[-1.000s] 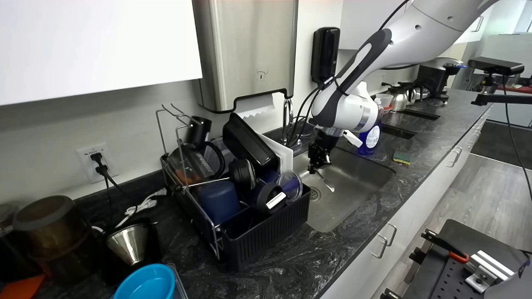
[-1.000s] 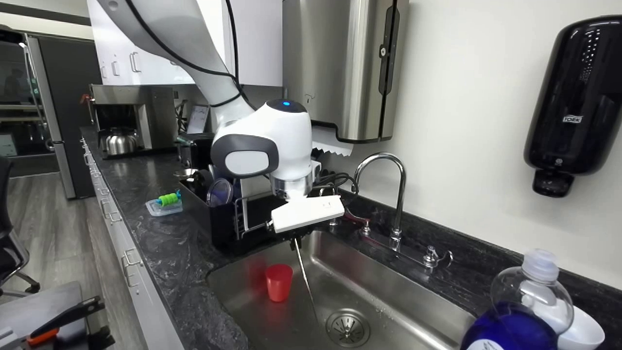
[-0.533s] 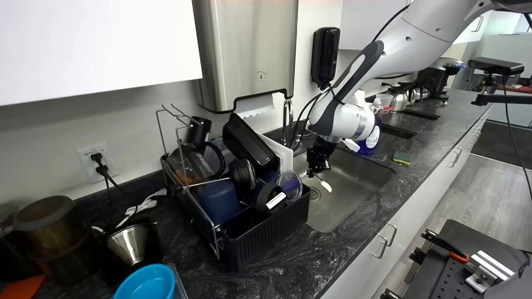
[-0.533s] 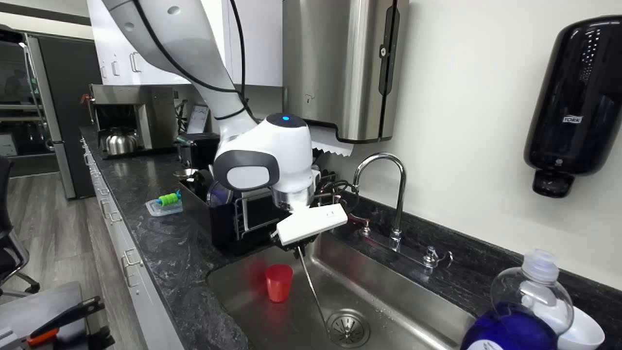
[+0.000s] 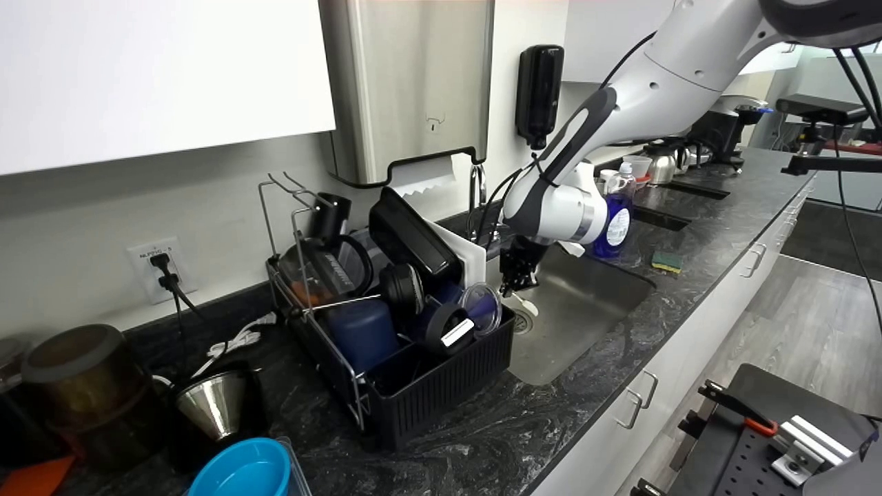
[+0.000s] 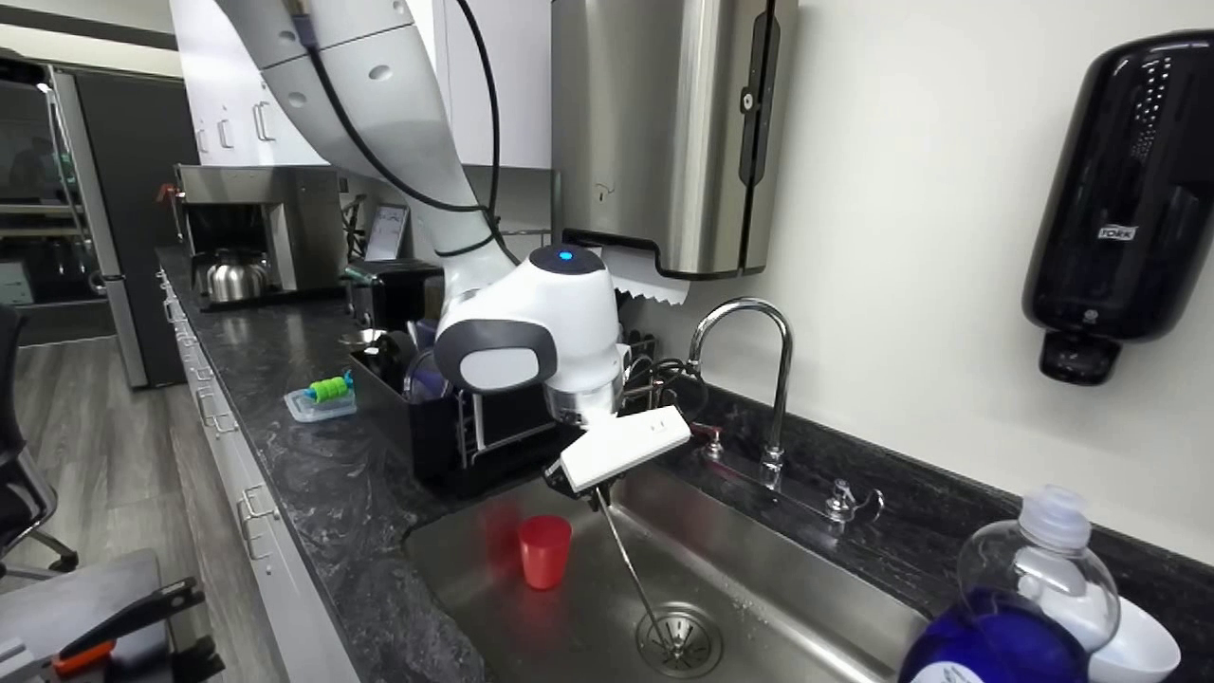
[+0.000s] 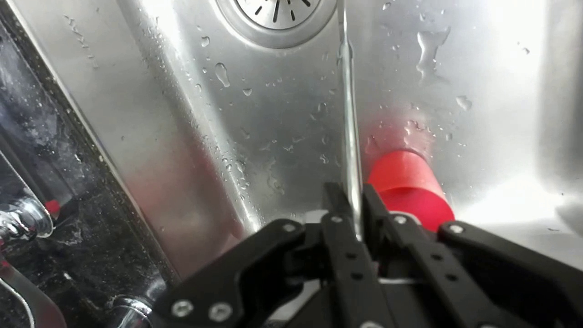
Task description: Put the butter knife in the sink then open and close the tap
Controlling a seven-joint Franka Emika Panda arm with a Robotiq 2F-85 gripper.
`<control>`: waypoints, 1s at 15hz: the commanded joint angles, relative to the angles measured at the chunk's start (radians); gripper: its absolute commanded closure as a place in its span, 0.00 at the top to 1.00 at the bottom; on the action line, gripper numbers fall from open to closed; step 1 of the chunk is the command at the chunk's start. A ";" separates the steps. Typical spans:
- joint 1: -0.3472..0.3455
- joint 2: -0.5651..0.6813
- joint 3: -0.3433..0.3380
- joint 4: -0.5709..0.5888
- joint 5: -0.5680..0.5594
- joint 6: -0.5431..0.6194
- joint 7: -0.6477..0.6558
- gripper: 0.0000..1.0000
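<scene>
In an exterior view my arm (image 6: 389, 114), smooth white with grey trim, angles down from the upper left to the sink (image 6: 569, 631), a dull stainless-steel basin with rounded corners. Right of centre, the tap (image 6: 783, 389) makes a polished chrome arch. My black gripper (image 7: 354, 196), bottom centre of the wrist view, is drawn together to a narrow slit, pinching the butter knife (image 7: 350, 118) by its rounded handle. The shiny metal knife is tilted inside the sink: its long axis runs nearly straight up the wrist view, and in both exterior views slants down and right, blade lowermost. A tapered red cup (image 6: 544, 552) sits in the sink too. The blade end meets the round slotted drain (image 6: 683, 637) by eye; contact I can't tell.
</scene>
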State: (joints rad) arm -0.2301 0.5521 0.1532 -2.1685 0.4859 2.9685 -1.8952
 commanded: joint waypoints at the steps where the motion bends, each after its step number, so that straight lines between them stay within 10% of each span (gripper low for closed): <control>1: -0.022 0.054 0.021 0.040 -0.008 0.047 -0.056 0.03; 15: -0.004 0.180 0.007 0.136 -0.040 0.170 -0.112 0.03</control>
State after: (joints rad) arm -0.2284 0.7064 0.1532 -2.0532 0.4622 3.1010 -1.9787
